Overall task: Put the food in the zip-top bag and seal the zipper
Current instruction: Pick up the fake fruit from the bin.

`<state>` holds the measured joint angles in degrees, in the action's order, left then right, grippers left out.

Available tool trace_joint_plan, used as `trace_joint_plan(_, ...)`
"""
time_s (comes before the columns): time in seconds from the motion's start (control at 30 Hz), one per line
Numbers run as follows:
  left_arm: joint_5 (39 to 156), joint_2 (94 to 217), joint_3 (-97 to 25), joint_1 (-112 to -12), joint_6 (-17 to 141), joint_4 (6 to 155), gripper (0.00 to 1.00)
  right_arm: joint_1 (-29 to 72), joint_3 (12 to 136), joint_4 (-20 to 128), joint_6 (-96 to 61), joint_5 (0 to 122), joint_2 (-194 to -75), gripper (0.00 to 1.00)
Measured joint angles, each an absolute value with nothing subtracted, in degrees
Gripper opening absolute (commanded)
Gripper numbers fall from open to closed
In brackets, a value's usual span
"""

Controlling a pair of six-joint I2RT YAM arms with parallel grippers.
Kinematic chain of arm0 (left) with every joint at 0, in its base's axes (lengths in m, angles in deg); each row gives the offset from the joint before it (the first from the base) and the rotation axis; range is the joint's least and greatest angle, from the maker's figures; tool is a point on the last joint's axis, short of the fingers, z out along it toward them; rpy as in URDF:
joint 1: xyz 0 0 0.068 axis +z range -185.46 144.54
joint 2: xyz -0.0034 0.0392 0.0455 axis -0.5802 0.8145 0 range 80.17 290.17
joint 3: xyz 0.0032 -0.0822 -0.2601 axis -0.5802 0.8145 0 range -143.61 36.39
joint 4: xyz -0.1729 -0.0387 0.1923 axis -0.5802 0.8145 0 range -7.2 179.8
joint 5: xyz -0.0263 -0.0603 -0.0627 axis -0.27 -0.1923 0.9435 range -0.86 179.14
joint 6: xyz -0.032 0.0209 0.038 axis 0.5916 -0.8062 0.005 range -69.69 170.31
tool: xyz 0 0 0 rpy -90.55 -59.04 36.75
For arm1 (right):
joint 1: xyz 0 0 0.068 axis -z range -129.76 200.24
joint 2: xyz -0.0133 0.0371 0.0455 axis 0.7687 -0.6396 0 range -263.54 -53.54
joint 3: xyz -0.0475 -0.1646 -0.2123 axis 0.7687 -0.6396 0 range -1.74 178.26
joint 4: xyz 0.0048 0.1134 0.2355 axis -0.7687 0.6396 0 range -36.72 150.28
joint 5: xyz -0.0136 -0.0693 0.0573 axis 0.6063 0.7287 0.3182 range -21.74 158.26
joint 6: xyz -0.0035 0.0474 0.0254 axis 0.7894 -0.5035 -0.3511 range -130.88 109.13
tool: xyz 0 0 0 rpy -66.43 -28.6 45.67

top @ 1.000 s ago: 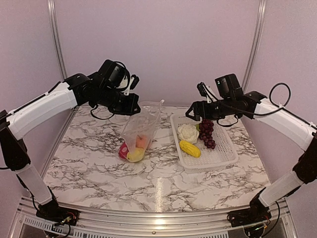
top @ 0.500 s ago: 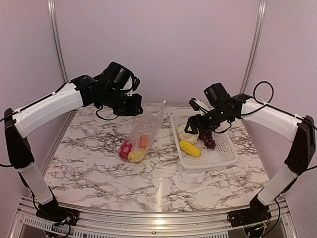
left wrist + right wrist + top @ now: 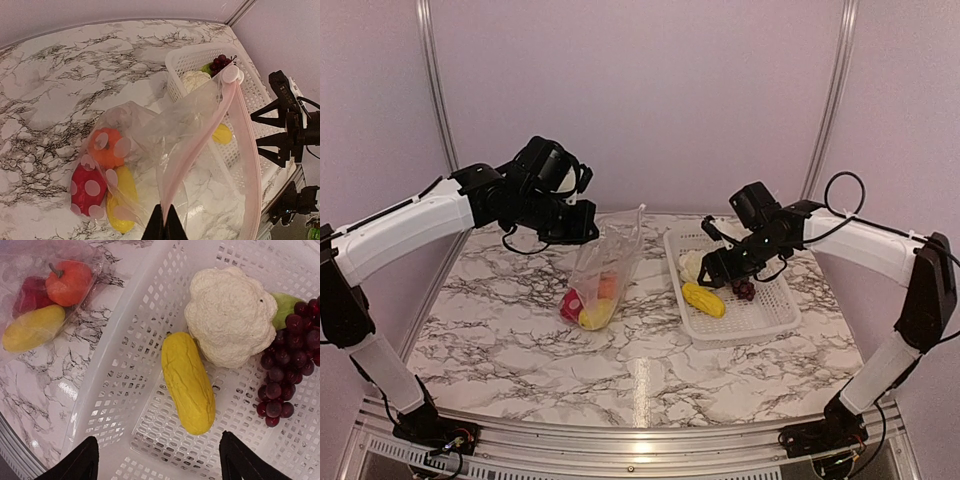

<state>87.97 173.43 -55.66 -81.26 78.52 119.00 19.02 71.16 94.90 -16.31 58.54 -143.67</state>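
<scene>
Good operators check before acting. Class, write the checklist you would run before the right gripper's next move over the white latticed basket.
1. Left gripper shut on the whitish zipper strip of the clear crinkly plastic bag: ok.
2. Bag mouth open, strip forming a loop: ok.
3. Right gripper open above the white latticed plastic basket: ok.
4. Yellow oblong toy piece lying uncovered below it: ok.
5. Room for a finger between that piece and the white cauliflower: cannot tell.
6. All food bagged: not ok; the dark purple grape bunch and both others remain in the basket.
</scene>
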Motion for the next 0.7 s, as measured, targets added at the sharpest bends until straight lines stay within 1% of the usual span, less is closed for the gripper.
trace_joint_plan(0.13, 87.05, 173.45, -55.64, -81.26, 77.78, 118.98, 0.0, 19.02, 72.69, 95.27, -14.62, 59.88, -146.7, 0.8)
trace_joint_plan(0.37, 86.9, 174.19, -56.6, -81.26, 76.25, 119.02, 0.0, 19.8, 79.4, 97.66, -13.57, 61.93, -159.38, 0.78)
trace_joint_plan(0.63, 86.7, 174.19, -56.67, -81.26, 74.37, 119.07, 0.0, 20.15, 83.62, 99.43, -13.6, 60.64, -165.17, 0.74)
trace_joint_plan(0.7, 86.68, 174.19, -56.69, -81.26, 73.82, 119.09, 0.0, 20.15, 84.26, 99.52, -13.62, 60.36, -165.81, 0.72)
